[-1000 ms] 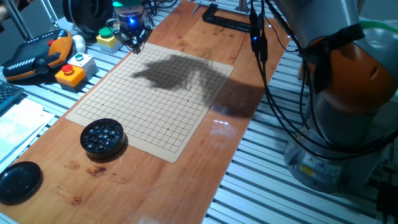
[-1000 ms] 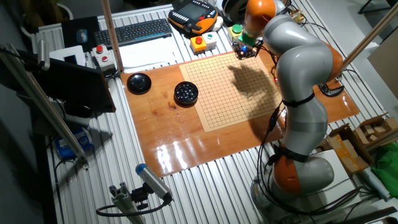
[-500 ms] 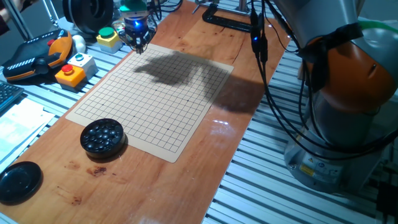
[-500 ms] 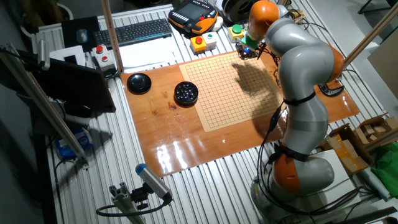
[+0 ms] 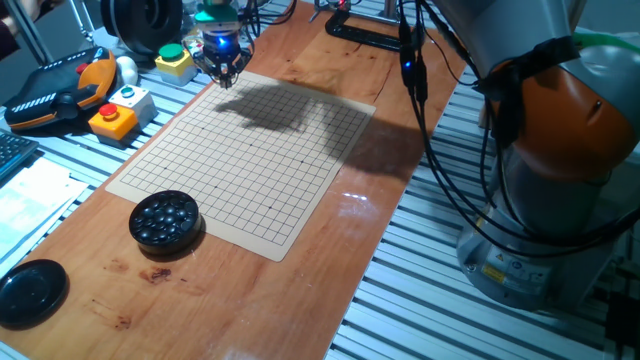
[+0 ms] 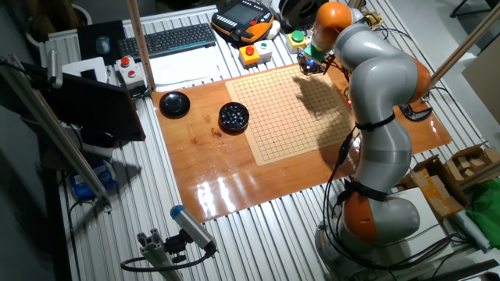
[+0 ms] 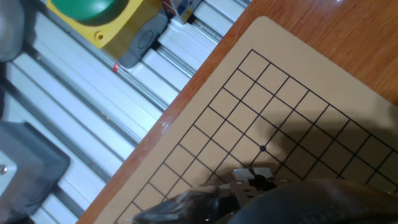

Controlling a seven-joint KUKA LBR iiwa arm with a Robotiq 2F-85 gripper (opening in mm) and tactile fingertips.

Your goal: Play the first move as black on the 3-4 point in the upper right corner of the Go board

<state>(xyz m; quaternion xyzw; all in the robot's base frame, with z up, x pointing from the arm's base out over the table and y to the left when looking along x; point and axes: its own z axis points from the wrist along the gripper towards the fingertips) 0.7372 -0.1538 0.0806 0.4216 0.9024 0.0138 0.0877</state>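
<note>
Near left, a round black lid (image 5: 30, 290) lies on the wooden counter (image 5: 300, 290), and a round black bowl of glossy stones (image 5: 165, 217) sits at the middle of the near edge of the tan gridded Go board (image 5: 260, 170). No stone shows on the grid. Far left: a yellow box with a green button (image 5: 172, 60).

The claw (image 5: 225, 72) has crept slightly right along the board's far edge over the last second and now hovers low over the far-left corner, which I take for the task's upper right corner (image 7: 261, 28).

In the hand view the claw tips sit just near of the star dot (image 7: 263, 148), with a 3-4 crossing (image 7: 245, 134) right beside it.

Claw opening: shut. The black stone is not visible, possibly pinched there. Likely final alignment before placing.
</note>
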